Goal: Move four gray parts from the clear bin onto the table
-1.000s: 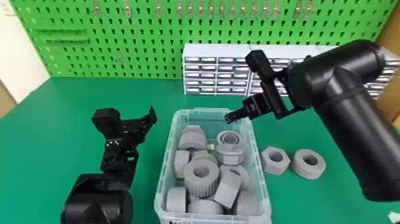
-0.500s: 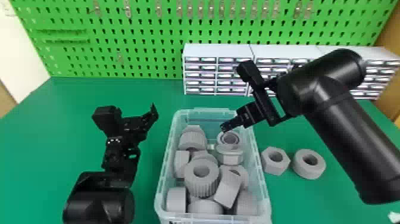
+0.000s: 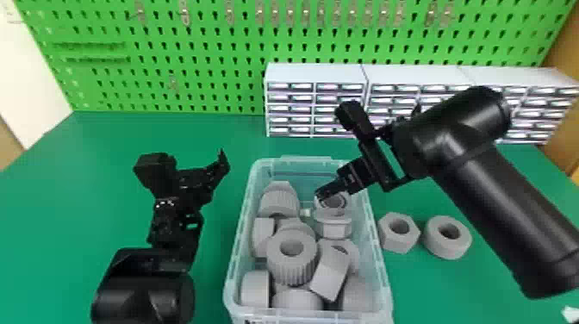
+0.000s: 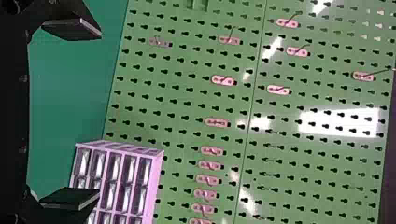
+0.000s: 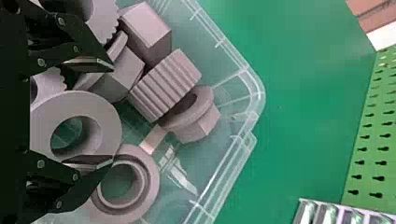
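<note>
Clear bin: here it is, the clear bin [image 3: 280,314] on the green bench [image 3: 69,215], with gray parts heaped inside.
Top of the heap: a ribbed part [image 3: 293,265] rides high in the near half of the bin, hole facing up, and a tilted block [image 3: 329,275] leans just to its right.
Far right corner: a flanged hex part [image 3: 332,227] sits in the bin, with a ringed part [image 3: 343,202] just behind it.
Out on the bench: two gray parts — a hex nut [image 3: 387,242] just right of the bin, then a round ring [image 3: 443,250] farther right, beside the nut.
Right gripper: over we go to the right gripper [image 3: 322,197], above the far right part of the bin — fingers spread apart, ringed part close below.
Left gripper: on the bin's left, the left gripper [image 3: 219,166] hangs over the bench, its fingers wide open.
Backdrop: white drawer units [image 3: 316,73] stand beyond the bin and run off to its right, with the green pegboard [image 3: 215,56] rising behind them.
</note>
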Controlling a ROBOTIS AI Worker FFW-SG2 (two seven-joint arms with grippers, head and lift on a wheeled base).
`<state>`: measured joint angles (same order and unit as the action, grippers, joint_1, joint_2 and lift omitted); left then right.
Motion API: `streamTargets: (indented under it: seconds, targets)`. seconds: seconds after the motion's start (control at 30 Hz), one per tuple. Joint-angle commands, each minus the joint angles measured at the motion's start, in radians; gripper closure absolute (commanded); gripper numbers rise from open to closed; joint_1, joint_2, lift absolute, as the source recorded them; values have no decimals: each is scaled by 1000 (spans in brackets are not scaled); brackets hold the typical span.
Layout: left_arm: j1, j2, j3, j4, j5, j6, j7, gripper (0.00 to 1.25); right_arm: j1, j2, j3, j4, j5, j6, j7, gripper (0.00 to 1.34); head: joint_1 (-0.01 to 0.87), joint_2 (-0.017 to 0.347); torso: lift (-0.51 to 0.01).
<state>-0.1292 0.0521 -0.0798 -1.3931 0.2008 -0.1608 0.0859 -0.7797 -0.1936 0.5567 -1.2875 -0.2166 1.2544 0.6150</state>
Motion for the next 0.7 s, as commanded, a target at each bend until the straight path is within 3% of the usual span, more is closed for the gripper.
streamTargets:
  seconds: [0.0, 0.67]
  targets:
    - [-1, 0, 2, 0, -1, 0, 0, 99, -4, 0, 22, 19, -7, -10, 0, 547, 693, 72, -52]
    - [0, 0, 5, -1, -4, 0, 0, 98, -12, -1, 94, 68, -24, -12, 5, 492, 693, 72, -52]
